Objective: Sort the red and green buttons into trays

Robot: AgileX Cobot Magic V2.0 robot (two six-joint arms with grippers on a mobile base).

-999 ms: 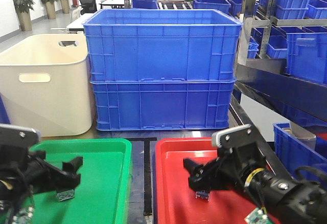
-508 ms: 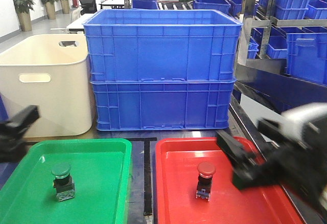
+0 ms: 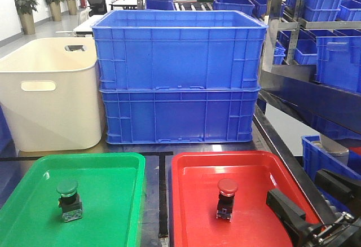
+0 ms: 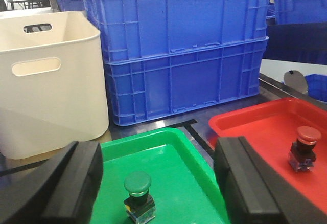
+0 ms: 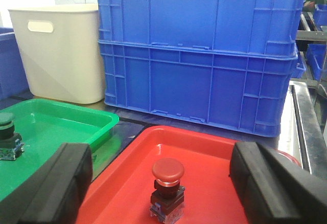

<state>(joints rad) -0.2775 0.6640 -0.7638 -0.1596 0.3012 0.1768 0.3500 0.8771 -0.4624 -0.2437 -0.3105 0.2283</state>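
Note:
The green button [image 3: 67,198] stands upright in the green tray [image 3: 110,173]. The red button [image 3: 227,197] stands upright in the red tray [image 3: 254,173]. My left gripper [image 4: 157,175] is open and pulled back behind the green button [image 4: 138,194], its fingers [image 4: 56,188] wide apart and touching nothing. My right gripper [image 5: 161,175] is open too, set back from the red button [image 5: 167,182] and clear of it. In the front view only the right gripper [image 3: 313,202] shows, at the lower right corner beside the red tray.
Two stacked deep blue crates [image 3: 177,72] stand right behind the trays, with a cream tub [image 3: 48,92] to their left. A metal rack with more blue crates [image 3: 333,32] runs along the right side. A dark strip of table [image 3: 163,202] separates the trays.
Both grippers have let go and drawn back from the buttons. The left one has left the front view, the right one has risen and pulled back to the lower right of the view. The buttons stay put.

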